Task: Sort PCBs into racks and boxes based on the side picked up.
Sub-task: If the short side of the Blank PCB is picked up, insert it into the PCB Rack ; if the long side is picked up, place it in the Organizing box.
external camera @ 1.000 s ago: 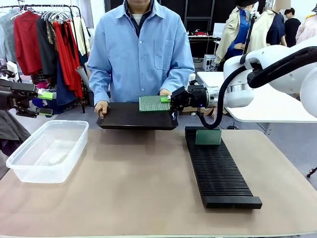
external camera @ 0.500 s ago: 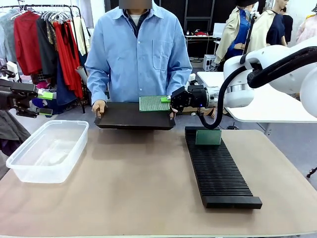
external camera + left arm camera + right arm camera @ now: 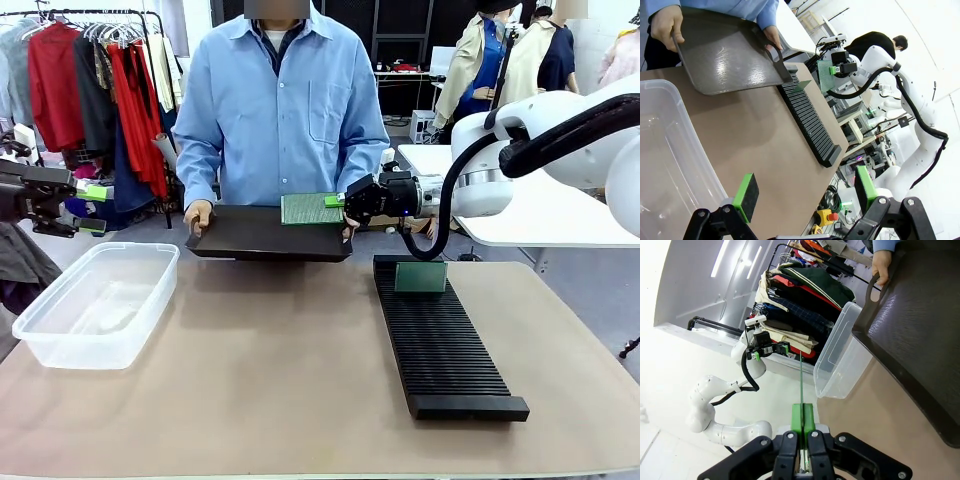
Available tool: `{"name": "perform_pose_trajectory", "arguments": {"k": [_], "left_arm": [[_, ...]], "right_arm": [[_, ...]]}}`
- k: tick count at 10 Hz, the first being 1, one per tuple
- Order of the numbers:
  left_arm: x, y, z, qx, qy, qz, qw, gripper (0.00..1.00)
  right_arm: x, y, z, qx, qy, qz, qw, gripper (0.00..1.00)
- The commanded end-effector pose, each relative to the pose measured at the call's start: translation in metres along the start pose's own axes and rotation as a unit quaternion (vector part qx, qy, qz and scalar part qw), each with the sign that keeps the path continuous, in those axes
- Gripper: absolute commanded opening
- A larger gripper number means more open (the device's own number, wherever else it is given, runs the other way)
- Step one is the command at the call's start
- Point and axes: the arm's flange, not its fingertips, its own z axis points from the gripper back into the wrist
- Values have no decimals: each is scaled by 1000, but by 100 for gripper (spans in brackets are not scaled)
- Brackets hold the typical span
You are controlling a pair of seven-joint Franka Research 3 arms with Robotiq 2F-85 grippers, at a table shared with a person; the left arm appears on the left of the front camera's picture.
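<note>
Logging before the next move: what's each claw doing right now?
Left claw: open, empty.
Right claw: closed on thin green rectangular circuit board.

The bench [image 3: 280, 390] has a flat, matt tan top that reaches across the front view, with its far edge toward the person at 12 o'clock. Two things lie directly on it. At about 9 o'clock a clear plastic tub [image 3: 60, 345] with rounded corners and a rim sits close to the bench's left edge, open side up. To the right, a long black ribbed rack [image 3: 445, 360] lies flat with its length running from about 1 o'clock, near the far edge, down to about 4 o'clock. Tub and rack are well apart, with tan bench top between them
</note>
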Motion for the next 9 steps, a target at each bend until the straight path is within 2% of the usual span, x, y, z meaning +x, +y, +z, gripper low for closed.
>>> {"name": "perform_pose_trajectory", "arguments": {"k": [1, 3, 6, 9], "left_arm": [[0, -1, 1, -1, 0, 0, 1000, 100], [0, -1, 1, -1, 0, 0, 1000, 100], [0, -1, 1, -1, 0, 0, 1000, 100], [0, -1, 1, -1, 0, 0, 1000, 100]], "right_arm": [[1, 1, 0, 0, 0, 2, 1000, 0], [0, 0, 0, 0, 0, 0, 1000, 0], [-21, 14, 47, 34, -4, 52, 998, 0], [-44, 25, 95, 20, -3, 90, 996, 0]]}}
